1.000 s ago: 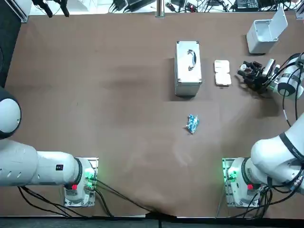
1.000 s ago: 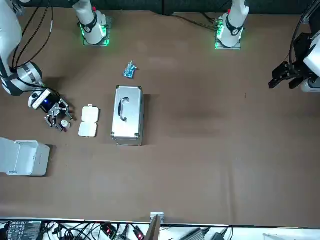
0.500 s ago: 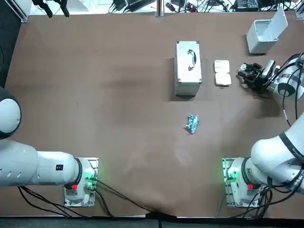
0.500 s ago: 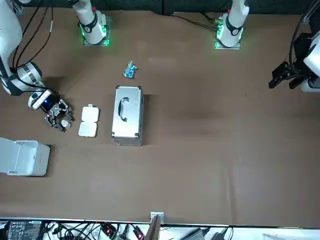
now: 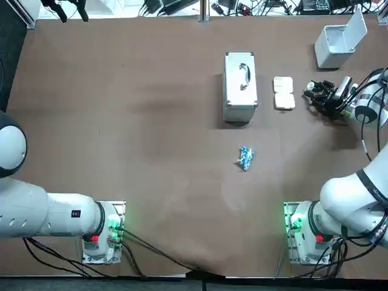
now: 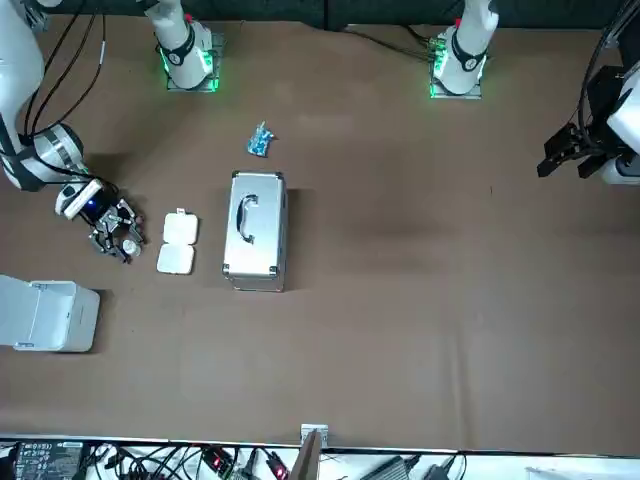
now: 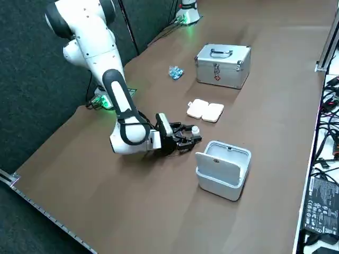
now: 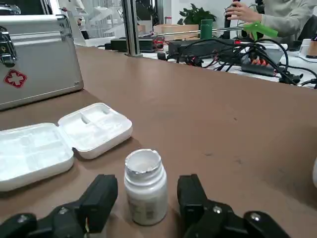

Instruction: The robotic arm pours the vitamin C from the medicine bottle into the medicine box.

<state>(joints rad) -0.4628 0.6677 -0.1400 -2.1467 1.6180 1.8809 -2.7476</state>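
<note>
Right gripper (image 7: 188,138) spread, 2 fingers (image 8: 101,194) flanking upright medicine bottle (image 8: 144,191), gaps both sides. Bottle near table (image 5: 151,121) right edge, just beside open medicine box (image 8: 64,139). Risk: uneven closing tips bottle, spilling vitamin C.

A silver case (image 5: 240,86) with a top handle and a red cross on its side lies on the brown table (image 5: 121,121); a small blue packet (image 5: 245,158) lies near the case, toward the arms' bases; a white bin (image 5: 338,41), lid raised, stands well to the case's right, farther back; black cables (image 8: 247,54) trail beyond it.
</note>
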